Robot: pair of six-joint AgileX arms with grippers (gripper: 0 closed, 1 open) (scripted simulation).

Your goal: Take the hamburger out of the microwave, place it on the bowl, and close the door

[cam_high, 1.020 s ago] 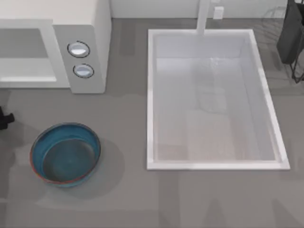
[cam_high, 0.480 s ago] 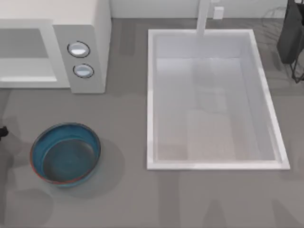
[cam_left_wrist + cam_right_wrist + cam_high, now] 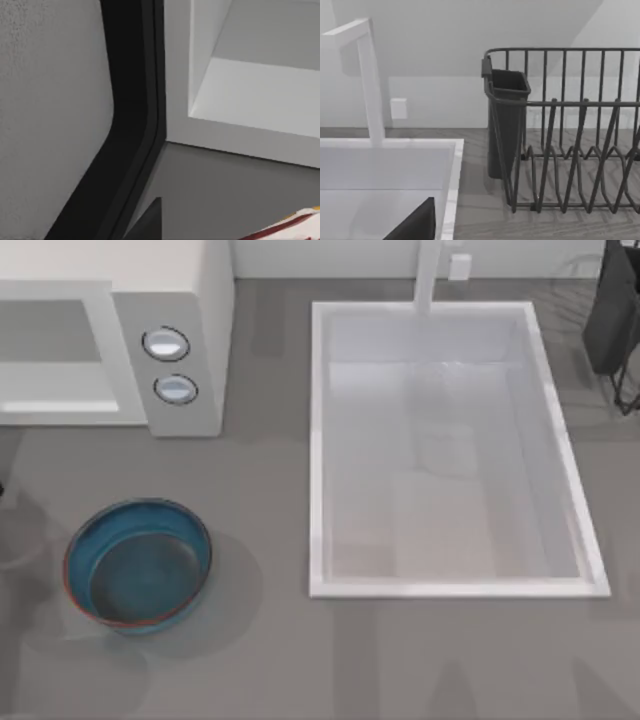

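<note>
The microwave point(image 3: 110, 340) stands open on the worktop point(image 3: 270, 660), its grey cavity bare as far as the top view reaches. In front of it sits the bowl point(image 3: 138, 562), nothing inside, so the placing step is not done. The left wrist view faces the cavity's lower corner, and at the frame's edge a white scrap with yellow and red marks, probably the hamburger point(image 3: 292, 229), lies close under the left arm. Whether its jaws pinch it I cannot tell. The door point(image 3: 50, 100) remains to be closed. The right arm faces the dish rack point(image 3: 570, 135) beside the sink point(image 3: 450, 450); its jaws cannot be judged.
</note>
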